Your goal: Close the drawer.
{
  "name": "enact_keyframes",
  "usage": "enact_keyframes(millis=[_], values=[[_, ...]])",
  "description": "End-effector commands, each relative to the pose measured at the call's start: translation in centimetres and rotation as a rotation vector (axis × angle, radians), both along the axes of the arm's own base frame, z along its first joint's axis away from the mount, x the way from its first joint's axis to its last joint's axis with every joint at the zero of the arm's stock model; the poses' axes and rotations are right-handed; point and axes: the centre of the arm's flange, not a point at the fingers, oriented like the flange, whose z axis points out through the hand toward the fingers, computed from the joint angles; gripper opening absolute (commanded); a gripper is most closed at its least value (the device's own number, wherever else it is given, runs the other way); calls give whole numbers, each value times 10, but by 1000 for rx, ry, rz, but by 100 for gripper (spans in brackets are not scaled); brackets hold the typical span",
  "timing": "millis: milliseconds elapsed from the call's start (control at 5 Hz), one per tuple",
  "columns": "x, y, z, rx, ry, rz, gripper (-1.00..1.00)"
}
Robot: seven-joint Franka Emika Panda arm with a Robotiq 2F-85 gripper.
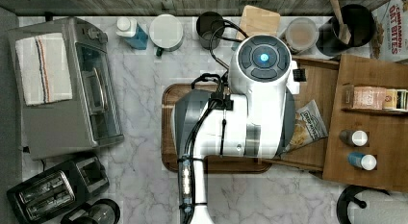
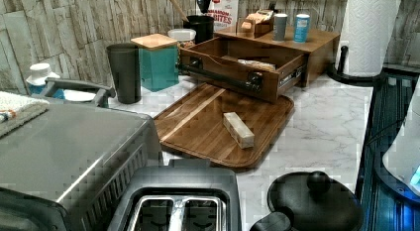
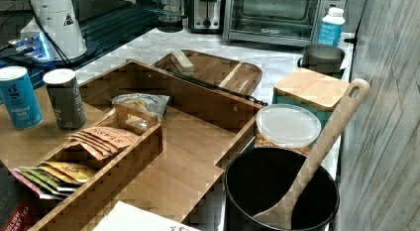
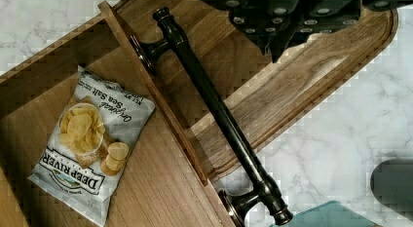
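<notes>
In the left view, a small wooden block (image 2: 238, 130) lies on the dark tray (image 2: 198, 127); behind it the drawer (image 2: 233, 60) stands pulled out from its cabinet (image 2: 317, 42), its front over the tray. The claw is closed. A push off the handle's (image 4: 214, 107) centre would likely skew and jam the drawer.

Four cameras around one marble kitchen counter.
The top view looks straight down; left and right views face each other low across the open drawer (image 2: 237, 62); the wrist view hangs close above its handle (image 4: 214, 110).
</notes>
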Motion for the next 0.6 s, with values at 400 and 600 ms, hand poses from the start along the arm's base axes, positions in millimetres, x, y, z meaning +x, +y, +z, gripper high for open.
enact_keyframes(millis=[400, 600], values=[[2, 6, -20, -37, 0, 105, -100], [3, 18, -37, -68, -12, 270, -100]])
